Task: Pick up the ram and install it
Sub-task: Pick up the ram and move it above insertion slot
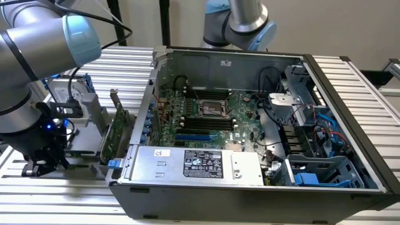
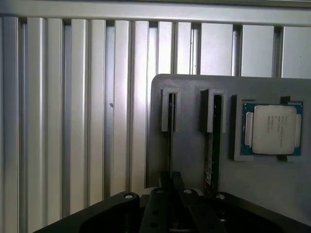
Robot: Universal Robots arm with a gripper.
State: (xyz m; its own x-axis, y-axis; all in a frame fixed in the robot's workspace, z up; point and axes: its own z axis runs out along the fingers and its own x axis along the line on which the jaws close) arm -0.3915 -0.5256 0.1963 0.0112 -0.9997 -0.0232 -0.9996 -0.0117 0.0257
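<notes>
Two rams stand edge-on in slots of a grey holder (image 2: 190,160). One is a thin dark stick (image 2: 169,141); the other shows its green edge (image 2: 210,155). My gripper (image 2: 170,180) sits over the near end of the thin stick, its fingers (image 2: 164,178) drawn together on it. In the exterior view my gripper (image 1: 42,166) hangs low at the left, outside the open computer case (image 1: 350,93). The black memory slots (image 1: 206,123) lie on the motherboard inside the case, well to the exterior view's right of my gripper.
A processor chip (image 2: 272,128) rests in the holder beside the sticks. A large green expansion card stands between my arm and the case wall. A power supply box (image 1: 194,161) fills the case's front. Ribbed aluminium table (image 2: 73,121) lies around the holder.
</notes>
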